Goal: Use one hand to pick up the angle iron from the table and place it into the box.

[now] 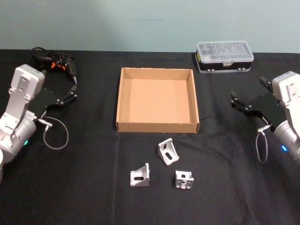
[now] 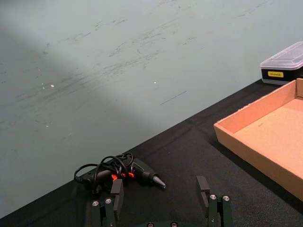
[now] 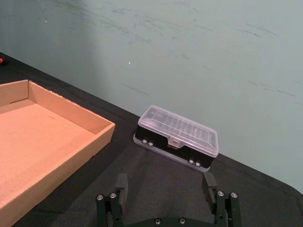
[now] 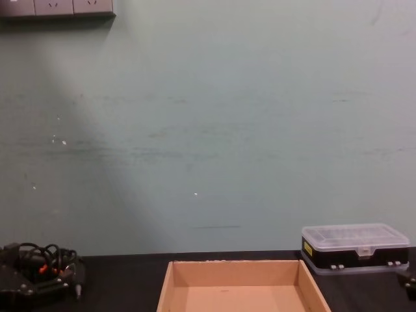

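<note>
Three silver angle irons lie on the black table [image 1: 93, 197] in front of the box: one nearest the box [image 1: 168, 152], one at the left [image 1: 140, 176], one at the right [image 1: 184, 179]. The tan cardboard box [image 1: 123, 98] sits open with nothing in it, and its wall shows in the left wrist view [image 2: 255, 146], the right wrist view [image 3: 71, 111] and the chest view [image 4: 237, 273]. My left gripper [image 1: 71, 90] hovers open at the left, far from the irons. My right gripper [image 1: 236, 103] hovers open at the right. Both show open fingers [image 2: 203, 189] [image 3: 209, 184].
A black case with a clear lid [image 1: 225, 56] stands behind the box at the right. A black tool with tangled cable and orange marks [image 1: 54, 62] lies at the back left, just beyond my left gripper. A wall bounds the table's far edge.
</note>
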You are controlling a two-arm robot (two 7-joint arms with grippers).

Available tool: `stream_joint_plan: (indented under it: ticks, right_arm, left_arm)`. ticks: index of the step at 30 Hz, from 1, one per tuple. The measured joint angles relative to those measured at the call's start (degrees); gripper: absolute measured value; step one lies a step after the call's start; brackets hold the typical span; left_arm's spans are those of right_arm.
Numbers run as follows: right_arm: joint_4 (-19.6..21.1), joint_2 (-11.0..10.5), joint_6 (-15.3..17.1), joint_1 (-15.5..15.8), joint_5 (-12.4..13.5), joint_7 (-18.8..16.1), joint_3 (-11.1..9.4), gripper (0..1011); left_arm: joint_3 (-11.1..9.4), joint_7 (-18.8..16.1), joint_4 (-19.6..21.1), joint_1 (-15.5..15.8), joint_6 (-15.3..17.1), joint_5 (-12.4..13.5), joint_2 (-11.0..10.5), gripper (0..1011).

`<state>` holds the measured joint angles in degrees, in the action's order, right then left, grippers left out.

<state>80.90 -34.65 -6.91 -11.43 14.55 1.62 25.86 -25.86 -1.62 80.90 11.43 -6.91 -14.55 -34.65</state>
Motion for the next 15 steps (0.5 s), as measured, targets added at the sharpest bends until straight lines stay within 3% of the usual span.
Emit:
stream_joint_plan:
  ticks: [15]
  right_arm:
    - [0.0, 0.0, 0.0, 0.0, 0.0, 0.0, 0.0, 1000]
  left_arm:
    - [0.0, 0.0, 0.0, 0.0, 0.0, 0.0, 0.0, 1000]
